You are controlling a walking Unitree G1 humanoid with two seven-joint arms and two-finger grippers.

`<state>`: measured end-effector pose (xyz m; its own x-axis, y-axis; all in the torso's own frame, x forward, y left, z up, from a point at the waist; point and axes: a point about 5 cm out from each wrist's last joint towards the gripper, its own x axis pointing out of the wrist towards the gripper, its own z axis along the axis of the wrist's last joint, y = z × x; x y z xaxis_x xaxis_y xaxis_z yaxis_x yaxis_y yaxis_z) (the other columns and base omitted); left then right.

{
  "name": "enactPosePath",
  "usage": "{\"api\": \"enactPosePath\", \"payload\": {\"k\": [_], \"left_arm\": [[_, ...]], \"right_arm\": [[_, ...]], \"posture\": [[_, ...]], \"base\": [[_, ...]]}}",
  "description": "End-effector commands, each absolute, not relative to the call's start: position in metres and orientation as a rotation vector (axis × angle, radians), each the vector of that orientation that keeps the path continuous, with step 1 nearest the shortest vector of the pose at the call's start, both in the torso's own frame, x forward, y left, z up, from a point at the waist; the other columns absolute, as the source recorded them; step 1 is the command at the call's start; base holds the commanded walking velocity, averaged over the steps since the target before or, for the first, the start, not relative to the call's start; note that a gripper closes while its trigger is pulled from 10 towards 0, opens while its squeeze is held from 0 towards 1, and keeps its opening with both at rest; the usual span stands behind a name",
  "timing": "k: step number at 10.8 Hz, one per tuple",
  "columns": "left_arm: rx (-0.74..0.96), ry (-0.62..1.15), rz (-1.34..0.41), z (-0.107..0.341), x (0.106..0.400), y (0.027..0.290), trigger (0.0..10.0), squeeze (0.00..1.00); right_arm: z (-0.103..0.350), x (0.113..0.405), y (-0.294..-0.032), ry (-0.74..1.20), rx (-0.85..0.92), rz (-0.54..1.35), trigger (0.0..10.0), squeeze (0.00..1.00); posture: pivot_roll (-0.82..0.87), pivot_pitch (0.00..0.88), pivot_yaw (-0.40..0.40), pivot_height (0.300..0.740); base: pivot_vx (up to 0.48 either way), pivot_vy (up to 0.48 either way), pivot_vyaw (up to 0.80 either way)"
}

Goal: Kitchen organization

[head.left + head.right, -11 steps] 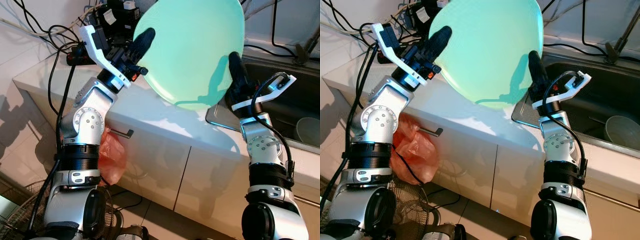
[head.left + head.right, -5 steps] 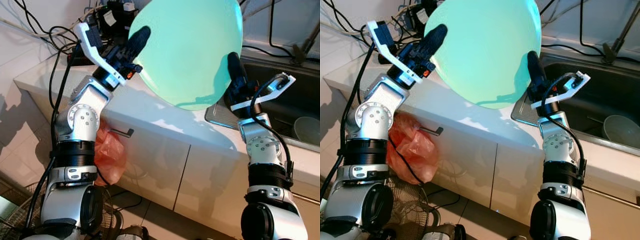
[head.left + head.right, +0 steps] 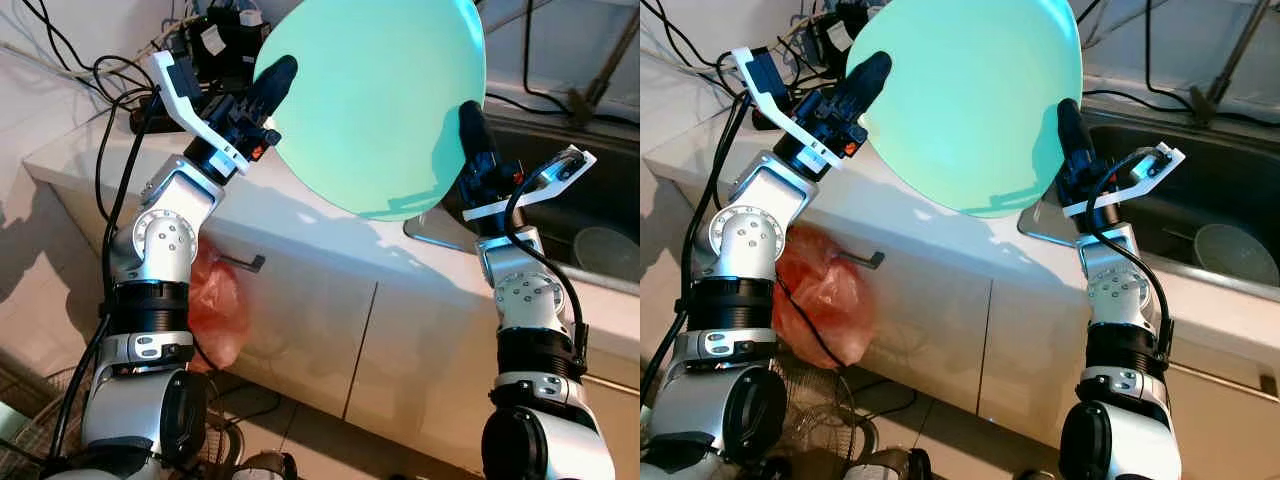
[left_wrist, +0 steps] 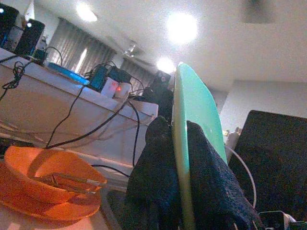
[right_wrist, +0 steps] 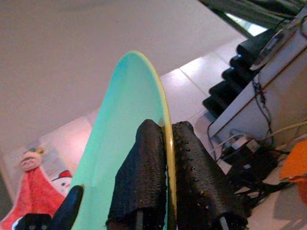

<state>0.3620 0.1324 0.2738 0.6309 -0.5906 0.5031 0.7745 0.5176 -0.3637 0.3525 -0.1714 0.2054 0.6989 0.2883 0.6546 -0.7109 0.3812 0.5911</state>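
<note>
A large mint-green plate is held up on edge in front of me, above the white counter. My left gripper is shut on its left rim, and the left wrist view shows the plate's edge pinched between the two black fingers. At the plate's right rim my right gripper is shut as well, its fingers clamping the edge of the plate.
A steel sink with a pale bowl in it lies to the right. An orange bowl stands on the counter. Cables and black devices crowd the back left. A red plastic bag hangs at the cabinet handle.
Both arms have moved the plate a little. The view has shifted a bit too.
</note>
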Motion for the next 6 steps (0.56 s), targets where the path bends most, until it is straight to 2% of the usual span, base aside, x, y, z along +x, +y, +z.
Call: {"api": "enactPosePath", "payload": {"k": [1,3,4,5,6], "left_arm": [[-0.576,-0.402,-0.895,0.2904,0.3587,0.1267,10.0,0.0],[-0.563,-0.397,-0.88,0.289,0.3591,0.1265,10.0,0.0],[-0.526,-0.388,-0.849,0.2865,0.3605,0.126,10.0,0.0],[-0.519,-0.389,-0.842,0.2854,0.3608,0.1247,10.0,0.0],[-0.51,-0.386,-0.837,0.2842,0.361,0.1246,10.0,0.0]], "right_arm": [[0.2041,0.3542,-0.1637,-0.455,0.991,0.686,0.0,0.0],[0.2034,0.3545,-0.1637,-0.45,0.985,0.676,0.0,0.0],[0.202,0.3551,-0.1634,-0.44,0.969,0.659,2.3,0.0],[0.2014,0.3557,-0.1626,-0.434,0.966,0.652,10.0,0.0],[0.2006,0.3565,-0.1618,-0.426,0.965,0.645,10.0,0.0]], "posture": [[0.08,0.0,0.025,0.74],[0.08,0.0,0.025,0.74],[0.08,0.0,0.026,0.74],[0.08,0.0,0.024,0.74],[0.08,0.0,0.024,0.74]], "base": [[0.0,0.0,0.0],[0.0,0.0,0.0],[0.0,0.0,0.0],[0.0,0.0,0.0],[0.307,0.0,0.0]]}}
